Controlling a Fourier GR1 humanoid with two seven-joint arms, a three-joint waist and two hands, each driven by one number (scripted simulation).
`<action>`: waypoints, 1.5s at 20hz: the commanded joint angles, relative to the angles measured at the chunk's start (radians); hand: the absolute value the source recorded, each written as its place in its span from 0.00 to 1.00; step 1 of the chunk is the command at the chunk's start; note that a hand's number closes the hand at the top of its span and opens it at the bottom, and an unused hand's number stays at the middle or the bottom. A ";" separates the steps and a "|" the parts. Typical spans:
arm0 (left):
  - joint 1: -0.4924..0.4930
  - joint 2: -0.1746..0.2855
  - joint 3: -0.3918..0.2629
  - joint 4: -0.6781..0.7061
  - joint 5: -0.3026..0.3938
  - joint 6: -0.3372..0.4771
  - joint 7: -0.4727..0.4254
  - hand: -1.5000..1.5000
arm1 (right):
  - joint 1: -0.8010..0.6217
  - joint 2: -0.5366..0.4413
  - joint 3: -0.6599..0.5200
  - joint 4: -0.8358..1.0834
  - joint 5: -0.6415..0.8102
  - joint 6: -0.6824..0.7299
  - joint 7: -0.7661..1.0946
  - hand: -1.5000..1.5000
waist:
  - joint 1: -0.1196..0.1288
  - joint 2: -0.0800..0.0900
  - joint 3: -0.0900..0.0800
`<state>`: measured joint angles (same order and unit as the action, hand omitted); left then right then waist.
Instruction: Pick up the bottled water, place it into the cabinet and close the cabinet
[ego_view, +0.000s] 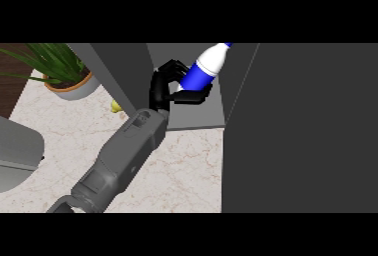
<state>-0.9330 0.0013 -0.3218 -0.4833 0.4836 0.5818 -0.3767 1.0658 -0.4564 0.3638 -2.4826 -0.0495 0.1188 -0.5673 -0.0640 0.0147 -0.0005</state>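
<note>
The single view sits at the robot's head and looks steeply down, close over the pale bench (184, 165); the dark cabinet (295, 125) fills its right side and top, and one grey forearm (118, 160) enters from the lower left

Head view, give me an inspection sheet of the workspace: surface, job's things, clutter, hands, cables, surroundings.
Surface: pale marbled counter.
Job's things: blue and white bottled water, tilted, held in the opening of the cabinet.
Clutter: potted plant; small yellow thing, partly hidden by the cabinet's wall; grey object at the left edge.
Hands: left hand, fingers curled round the bottled water; right hand not in view.
Cables: nothing seen.
Surroundings: large dark panel at right; door or wall, cannot tell.
</note>
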 joint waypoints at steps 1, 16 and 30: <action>-0.081 0.010 -0.008 0.128 -0.068 0.117 -0.019 1.00 | 0.030 -0.013 0.006 -0.106 -0.061 0.017 0.031 0.00 | -0.005 0.003 0.000; -0.212 0.005 0.041 0.285 -0.100 0.181 -0.118 0.00 | -0.011 -0.001 -0.030 -0.012 -0.064 0.063 -0.015 0.00 | -0.014 0.016 -0.001; -0.134 -0.001 0.117 0.081 0.104 -0.139 -0.324 1.00 | 0.055 -0.030 -0.047 -0.183 -0.091 0.076 0.068 0.00 | 0.007 -0.006 -0.001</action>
<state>-1.0846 0.0026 -0.1893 -0.3750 0.5497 0.4785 -0.6833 1.0734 -0.4663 0.3364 -2.4899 -0.0701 0.1968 -0.5743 -0.0604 0.0141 -0.0019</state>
